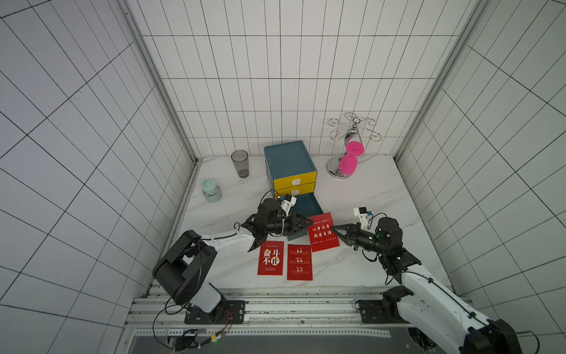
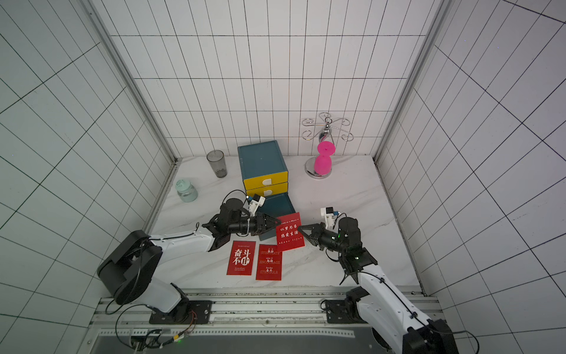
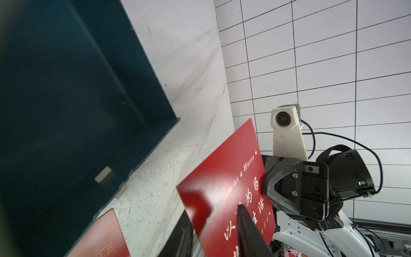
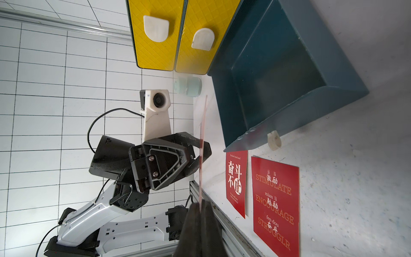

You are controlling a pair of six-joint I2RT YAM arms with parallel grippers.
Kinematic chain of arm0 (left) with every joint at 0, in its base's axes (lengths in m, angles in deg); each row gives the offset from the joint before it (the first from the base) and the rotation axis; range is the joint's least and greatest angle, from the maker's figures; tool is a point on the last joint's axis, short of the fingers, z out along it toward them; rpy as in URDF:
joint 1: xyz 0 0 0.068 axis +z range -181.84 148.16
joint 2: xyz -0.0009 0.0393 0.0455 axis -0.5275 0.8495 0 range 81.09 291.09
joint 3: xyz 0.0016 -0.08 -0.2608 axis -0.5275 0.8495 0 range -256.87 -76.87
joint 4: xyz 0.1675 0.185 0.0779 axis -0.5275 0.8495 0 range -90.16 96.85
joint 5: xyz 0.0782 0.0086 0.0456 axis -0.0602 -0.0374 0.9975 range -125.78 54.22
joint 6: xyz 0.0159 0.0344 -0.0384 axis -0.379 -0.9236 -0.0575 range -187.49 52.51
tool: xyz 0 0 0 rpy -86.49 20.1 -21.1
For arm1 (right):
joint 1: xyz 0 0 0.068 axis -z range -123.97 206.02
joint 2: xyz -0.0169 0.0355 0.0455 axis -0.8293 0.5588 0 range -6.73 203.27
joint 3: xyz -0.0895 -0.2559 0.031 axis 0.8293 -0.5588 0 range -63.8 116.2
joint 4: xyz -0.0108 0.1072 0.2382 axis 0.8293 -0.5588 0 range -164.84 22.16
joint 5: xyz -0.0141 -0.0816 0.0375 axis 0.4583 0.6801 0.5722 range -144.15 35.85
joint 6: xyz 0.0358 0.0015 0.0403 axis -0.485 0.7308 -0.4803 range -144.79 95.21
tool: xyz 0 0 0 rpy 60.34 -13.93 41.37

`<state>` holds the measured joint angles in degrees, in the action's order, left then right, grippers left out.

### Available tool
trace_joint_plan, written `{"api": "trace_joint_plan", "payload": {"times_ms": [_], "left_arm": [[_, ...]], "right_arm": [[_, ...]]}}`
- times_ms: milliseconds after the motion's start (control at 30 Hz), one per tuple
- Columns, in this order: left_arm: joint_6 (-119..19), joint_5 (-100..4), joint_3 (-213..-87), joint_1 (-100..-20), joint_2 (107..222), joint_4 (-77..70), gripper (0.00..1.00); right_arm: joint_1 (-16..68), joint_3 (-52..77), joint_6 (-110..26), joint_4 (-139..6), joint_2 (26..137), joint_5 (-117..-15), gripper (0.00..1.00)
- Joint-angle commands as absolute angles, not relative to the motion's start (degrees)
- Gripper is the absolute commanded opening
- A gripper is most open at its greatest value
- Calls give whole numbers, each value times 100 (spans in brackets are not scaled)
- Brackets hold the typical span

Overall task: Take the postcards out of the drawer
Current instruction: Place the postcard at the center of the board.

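**Desk:** What is lying at the left?

**Photographer:** The first postcard [image 1: 270, 258], a flat red rectangular card with big white Chinese characters, is lying face up on the white marbled tabletop [image 1: 382, 196]. The second postcard [image 1: 299, 262], also red and lettered STIMULATE, is lying just beside it. Both are running front to back, with their headings toward the teal cabinet with yellow drawer fronts [image 1: 290, 165]. They are probably parked there as finished work, clear of the pulled-out teal bottom drawer [image 1: 309, 203], which is showing empty.

**Desk:** And in the middle?

**Photographer:** The left gripper [image 1: 308, 227] is reaching in with a finger on each side of the third postcard [image 1: 324, 232]. A gap is showing, so I cannot tell whether it is biting.

**Desk:** Who is carrying it?

**Photographer:** The right gripper [image 1: 333, 227] is pinching the card's right edge, its fingers pressed together on it. The card is hanging off the table over the drawer's front corner, face up toward the overhead camera. Its long axis is running near to far and leaning slightly, with the heading pointing at the cabinet. This looks like a hand-over or a steadying before set-down.
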<state>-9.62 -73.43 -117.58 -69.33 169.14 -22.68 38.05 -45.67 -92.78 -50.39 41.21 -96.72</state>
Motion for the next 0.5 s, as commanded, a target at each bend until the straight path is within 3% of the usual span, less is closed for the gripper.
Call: {"api": "trace_joint_plan", "payload": {"times_ms": [0,433,467], "left_arm": [[-975,-7297,-11810,-6998,16960,-2588,22],[-1142,-7179,-11871,-7121,17030,-2398,1],[-1165,-7142,-11891,-7130,17013,-2294,0]], "right_arm": [[3835,-4727,-9283,-4888,4053,-9703,0],[3849,-4785,-9236,-4992,4099,-9715,0],[3853,-4749,-9182,-5101,4083,-9698,4]]}}
